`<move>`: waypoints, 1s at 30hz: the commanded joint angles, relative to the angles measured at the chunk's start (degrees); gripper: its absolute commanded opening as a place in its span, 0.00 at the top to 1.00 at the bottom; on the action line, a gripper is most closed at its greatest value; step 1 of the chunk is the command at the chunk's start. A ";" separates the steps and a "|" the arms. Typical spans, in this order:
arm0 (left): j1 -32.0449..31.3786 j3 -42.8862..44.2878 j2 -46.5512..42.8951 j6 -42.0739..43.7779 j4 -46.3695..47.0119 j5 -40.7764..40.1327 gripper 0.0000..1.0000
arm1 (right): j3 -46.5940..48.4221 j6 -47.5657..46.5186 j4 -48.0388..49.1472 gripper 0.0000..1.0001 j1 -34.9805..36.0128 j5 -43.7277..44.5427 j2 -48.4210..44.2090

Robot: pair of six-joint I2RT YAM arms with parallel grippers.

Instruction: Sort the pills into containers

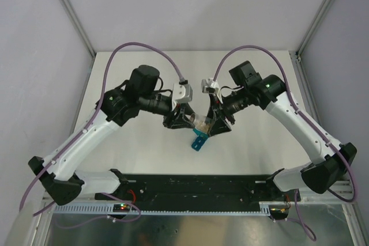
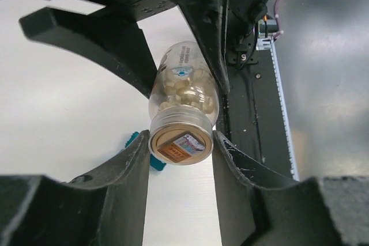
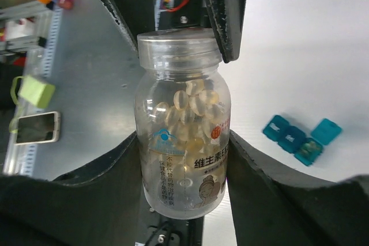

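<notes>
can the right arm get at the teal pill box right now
Probably not yet. The teal pill box lies unobstructed on the table, but the right gripper is clamped on the pill bottle, which the left gripper also grips at the cap, so it has no free jaws.

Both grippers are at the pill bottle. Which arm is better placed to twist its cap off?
Left. The left gripper is shut on the cap, while the right gripper clamps the body of the bottle and can probably hold it steady against the twist.
</notes>
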 commanded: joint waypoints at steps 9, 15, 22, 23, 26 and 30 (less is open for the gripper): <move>-5.50 0.50 -1.27 2.66 -3.36 -3.30 0.23 | 3.87 -3.83 -0.91 1.00 -1.84 -4.97 1.89; -2.12 3.71 -0.13 -2.44 -3.30 -3.00 0.01 | 1.87 -1.02 4.03 1.00 -1.01 3.64 -1.46; 5.52 7.94 3.00 -14.61 -2.25 0.43 0.00 | 0.49 0.83 9.81 1.00 3.09 17.48 -5.49; 6.22 8.42 3.44 -16.40 -1.97 1.02 0.00 | 0.57 0.88 10.48 1.00 3.75 19.87 -5.93; 8.12 9.75 4.96 -21.58 -1.18 1.98 0.02 | 0.78 0.92 12.33 1.00 5.59 25.59 -6.65; 9.43 11.51 7.01 -26.00 -0.72 2.93 0.07 | 1.10 0.96 13.59 1.00 7.54 30.64 -6.93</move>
